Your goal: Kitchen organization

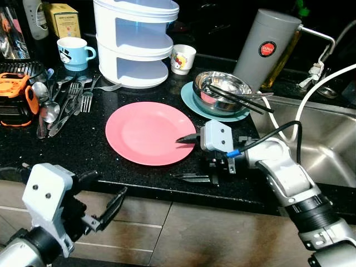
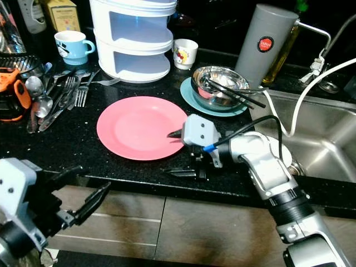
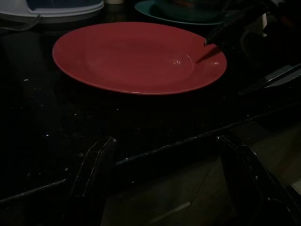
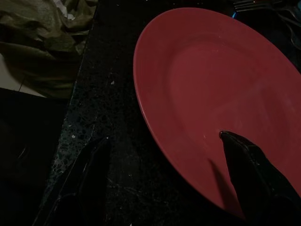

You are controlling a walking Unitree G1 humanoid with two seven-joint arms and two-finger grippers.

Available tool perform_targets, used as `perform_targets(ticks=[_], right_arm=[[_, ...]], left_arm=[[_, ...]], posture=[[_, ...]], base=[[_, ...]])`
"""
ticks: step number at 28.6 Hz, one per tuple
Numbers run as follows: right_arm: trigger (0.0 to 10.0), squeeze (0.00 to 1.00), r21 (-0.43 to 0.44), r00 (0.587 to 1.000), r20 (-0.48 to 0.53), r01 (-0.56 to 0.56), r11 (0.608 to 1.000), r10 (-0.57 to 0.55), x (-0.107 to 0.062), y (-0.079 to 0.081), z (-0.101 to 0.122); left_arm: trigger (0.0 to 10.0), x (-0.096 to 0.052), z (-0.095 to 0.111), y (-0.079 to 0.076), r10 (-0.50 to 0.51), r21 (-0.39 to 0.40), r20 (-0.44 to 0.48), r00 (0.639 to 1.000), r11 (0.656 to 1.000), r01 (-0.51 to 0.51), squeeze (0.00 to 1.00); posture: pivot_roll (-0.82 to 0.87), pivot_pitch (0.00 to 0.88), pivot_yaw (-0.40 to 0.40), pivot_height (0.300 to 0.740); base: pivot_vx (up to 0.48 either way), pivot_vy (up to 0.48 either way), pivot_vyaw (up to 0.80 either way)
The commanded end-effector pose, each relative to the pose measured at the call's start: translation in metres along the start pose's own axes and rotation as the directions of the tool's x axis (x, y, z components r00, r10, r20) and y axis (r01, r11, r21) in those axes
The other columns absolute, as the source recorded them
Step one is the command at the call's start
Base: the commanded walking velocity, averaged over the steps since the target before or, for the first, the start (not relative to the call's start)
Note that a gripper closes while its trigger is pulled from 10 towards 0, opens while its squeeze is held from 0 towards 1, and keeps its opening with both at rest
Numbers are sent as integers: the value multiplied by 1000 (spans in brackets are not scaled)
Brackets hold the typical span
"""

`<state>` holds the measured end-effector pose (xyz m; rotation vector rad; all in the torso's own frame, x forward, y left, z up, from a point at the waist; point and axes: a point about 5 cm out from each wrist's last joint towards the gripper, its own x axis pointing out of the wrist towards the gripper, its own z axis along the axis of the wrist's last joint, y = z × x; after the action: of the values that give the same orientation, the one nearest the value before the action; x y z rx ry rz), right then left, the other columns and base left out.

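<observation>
A pink plate (image 1: 149, 132) lies flat at the centre of the frame on a black speckled tabletop (image 1: 83, 147), with the right gripper (image 1: 187, 158) reaching in from the right. Its jaws stand wide apart: one black finger (image 1: 187, 138) rests over the plate's right rim, the other (image 1: 192, 178) lies on the tabletop just beside the plate's lower right edge, so the rim sits between them (the right wrist view shows the same straddle, one finger over the pink surface, one over the dark stone).

The left gripper (image 1: 105, 208) hangs at the lower left of the frame, at the tabletop's front edge and slightly above it, jaws apart and holding nothing.

Right of the plate, toward the upper centre, a steel bowl (image 1: 221, 92) with black chopsticks (image 1: 240, 99) across it sits on a teal saucer (image 1: 192, 100). Behind the plate stands a white tiered rack (image 1: 135, 41), with a small white cup (image 1: 183, 59) to its right and a blue mug (image 1: 75, 54) to its left. Loose cutlery (image 1: 61, 103) lies at the left, a grey flask (image 1: 265, 50) stands at the upper right, and a steel sink (image 1: 328, 142) sits at the right edge.
</observation>
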<state>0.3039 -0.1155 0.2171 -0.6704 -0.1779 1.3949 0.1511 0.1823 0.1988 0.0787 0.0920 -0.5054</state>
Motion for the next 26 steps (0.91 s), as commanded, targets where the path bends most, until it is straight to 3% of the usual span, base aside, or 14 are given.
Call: perform_targets(ticks=[1,2,3,4,9,10,11,12,13,14,19,26], right_arm=[[10000,596,-32,1000,-16,-17,999,17,-2,2,2],[10000,75,-60,1000,-29,-1,998,-1,0,0,2],[10000,75,-60,1000,-29,-1,998,-1,0,0,2],[10000,0,-101,998,-46,27,995,-32,4,-2,1],[10000,0,-205,984,-89,131,970,-152,17,-9,-6],[9176,0,-217,983,-96,134,967,-158,17,-10,-6],[4941,0,-232,980,-107,142,962,-170,17,-11,-7],[4941,0,-232,980,-107,142,962,-170,17,-11,-7],[3451,0,-254,976,-123,143,957,-179,18,-12,-8],[0,0,-285,972,-156,128,950,-178,18,-12,-10],[0,0,-337,964,-208,88,937,-165,17,-9,-18],[0,0,-375,967,-180,103,921,-181,20,-8,-17]], left_arm=[[10000,-2,3,-4,-34,5,-8,999,999,34,0],[10000,-3,2,-3,-41,2,-16,999,999,41,0],[10000,-3,2,-3,-41,2,-16,999,999,41,0],[10000,-3,2,-3,-46,0,-21,999,999,46,0],[10000,-1,1,-6,-86,-9,-39,995,996,86,0],[10000,0,1,-8,-100,-14,-44,994,995,100,0],[10000,0,1,-9,-109,-20,-44,993,994,108,0],[10000,0,1,-9,-109,-20,-44,993,994,108,0],[10000,1,1,-10,-116,-26,-40,992,993,115,0],[10000,2,2,-11,-123,-31,-36,992,992,122,0],[10000,5,2,-13,-138,-40,-30,990,990,137,0],[10000,7,3,-14,-144,-42,-27,989,989,143,0]], posture=[[297,0,-125,740],[294,0,-123,740],[294,0,-123,740],[293,0,-122,740],[293,0,-122,740],[291,0,-115,740],[291,0,-115,740],[291,0,-115,740],[289,0,-114,740],[289,0,-114,740],[285,0,-117,740],[281,0,-118,740]], base=[[0,0,0],[0,0,0],[0,0,0],[0,0,0],[0,0,0],[0,0,0],[0,0,0],[0,0,0],[0,0,0],[0,0,0],[0,0,0],[0,0,0]])
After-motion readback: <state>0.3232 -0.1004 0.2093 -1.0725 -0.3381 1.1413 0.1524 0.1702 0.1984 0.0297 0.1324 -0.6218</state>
